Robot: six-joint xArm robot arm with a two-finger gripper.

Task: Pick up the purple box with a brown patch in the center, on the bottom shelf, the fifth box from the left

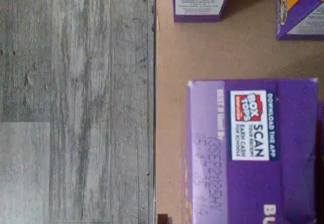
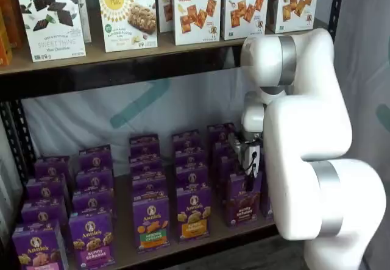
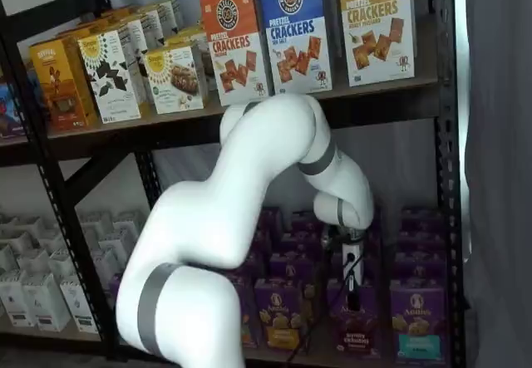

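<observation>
The arm is reaching in under the upper board so that the gripper is hanging directly over the purple box, which is standing upright at the front edge of the bottom shelf, toward its right end. In both shelf views the gripper is showing as a white body with a dark part below it, just above the box's top flap; the fingers are not separating clearly from the background, so whether they are apart or together cannot be told. The wrist view is looking straight down on a purple carton top printed with a Box Tops label, sitting close to the shelf's front edge with grey flooring beyond it. This alignment is judged to be serving a descent from above, since neighbouring cartons are leaving little side clearance.
</observation>
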